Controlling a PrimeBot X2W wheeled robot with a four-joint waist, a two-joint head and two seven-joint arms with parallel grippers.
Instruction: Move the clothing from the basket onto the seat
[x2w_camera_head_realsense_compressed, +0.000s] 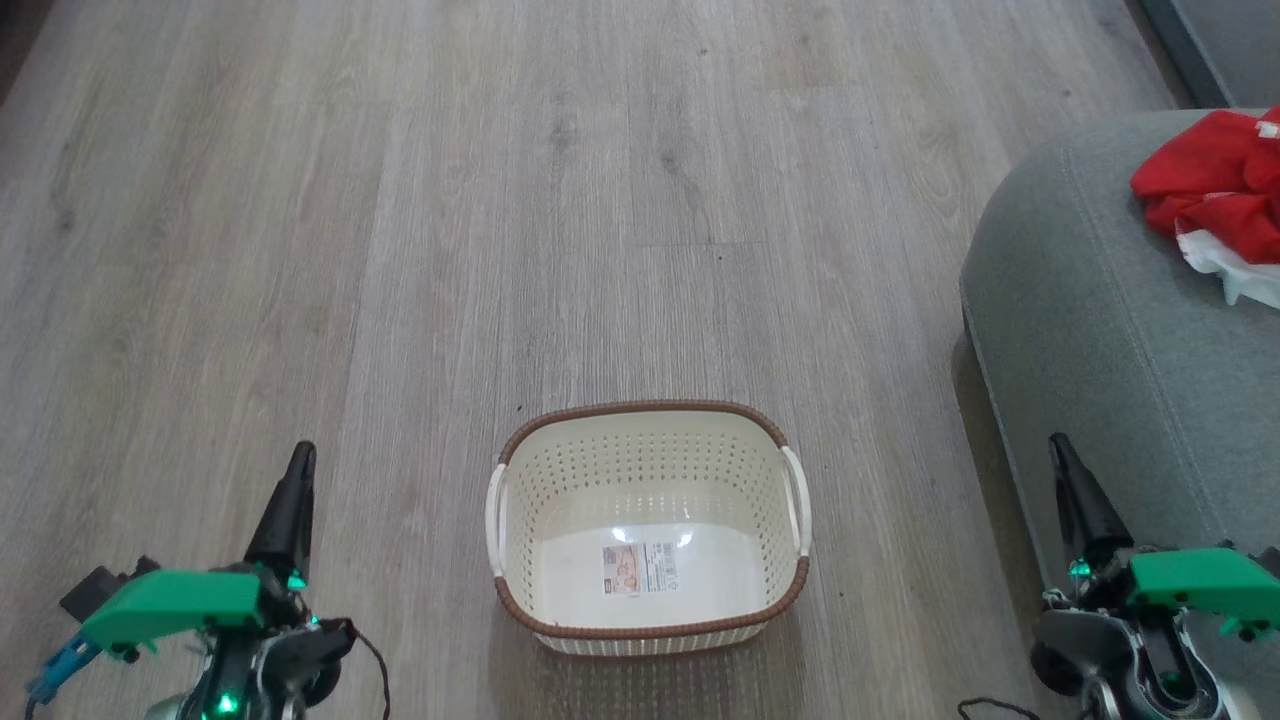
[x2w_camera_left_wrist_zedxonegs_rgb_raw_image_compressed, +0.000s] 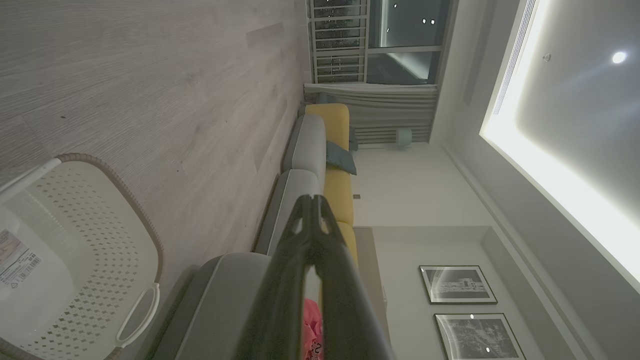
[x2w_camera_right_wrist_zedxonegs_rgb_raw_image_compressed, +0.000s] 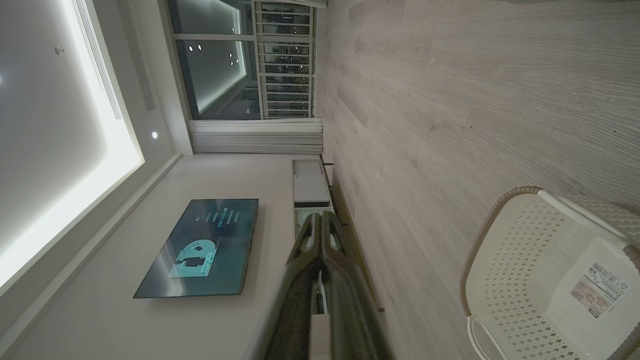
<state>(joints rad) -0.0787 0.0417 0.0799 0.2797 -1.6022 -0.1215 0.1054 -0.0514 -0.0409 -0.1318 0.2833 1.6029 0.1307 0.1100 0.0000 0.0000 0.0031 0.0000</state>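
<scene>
The cream perforated basket (x2w_camera_head_realsense_compressed: 648, 525) with a brown rim stands on the floor in the lower middle of the head view, holding nothing but the paper label (x2w_camera_head_realsense_compressed: 640, 568) on its bottom. The red and white clothing (x2w_camera_head_realsense_compressed: 1220, 195) lies bunched on the grey seat (x2w_camera_head_realsense_compressed: 1100, 310) at the right edge. My left gripper (x2w_camera_head_realsense_compressed: 300, 458) is shut at the lower left, left of the basket. My right gripper (x2w_camera_head_realsense_compressed: 1057, 447) is shut at the lower right, beside the seat's front edge. The left wrist view shows the basket (x2w_camera_left_wrist_zedxonegs_rgb_raw_image_compressed: 75, 250), the seat (x2w_camera_left_wrist_zedxonegs_rgb_raw_image_compressed: 220, 300) and a sliver of red clothing (x2w_camera_left_wrist_zedxonegs_rgb_raw_image_compressed: 312, 330) between my shut fingers. The basket (x2w_camera_right_wrist_zedxonegs_rgb_raw_image_compressed: 545, 280) also appears in the right wrist view.
Grey wood-plank floor (x2w_camera_head_realsense_compressed: 560, 200) stretches around the basket. A grey and yellow sofa (x2w_camera_left_wrist_zedxonegs_rgb_raw_image_compressed: 320, 155) runs along the wall in the left wrist view. The right wrist view shows a wall-mounted television (x2w_camera_right_wrist_zedxonegs_rgb_raw_image_compressed: 200, 247) and a low cabinet (x2w_camera_right_wrist_zedxonegs_rgb_raw_image_compressed: 310, 182).
</scene>
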